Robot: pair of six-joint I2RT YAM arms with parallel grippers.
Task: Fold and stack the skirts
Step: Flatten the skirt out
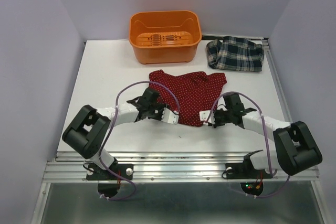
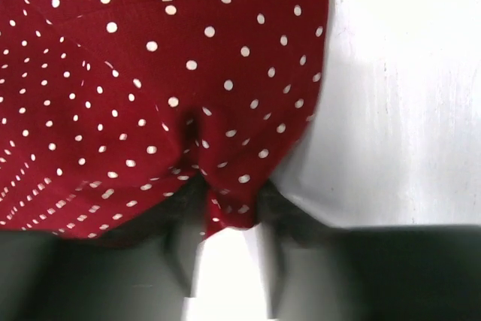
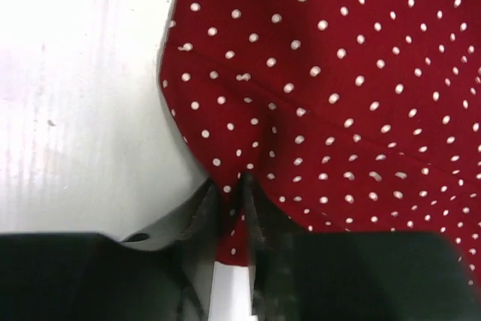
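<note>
The red skirt (image 1: 189,94) lies at the tabletop (image 1: 105,77) centre, the plaid skirt (image 1: 234,54) at its far right corner. The left tool (image 1: 169,117) and right tool (image 1: 206,118) each pinch 1 near hem corner. Recommended: lift both evenly and carry the hem toward the far edge, cloth taut.

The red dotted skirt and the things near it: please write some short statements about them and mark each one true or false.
1. The red dotted skirt lies on the table between the two arms. True.
2. The left gripper pinches the near edge of this skirt. True.
3. The right gripper hangs open over bare table. False: it is closed on the same skirt's edge.
4. The plaid skirt lies inside the orange bin. False: it lies on the table, to the right of the bin.
5. The two skirts are stacked. False: they lie apart.
</note>
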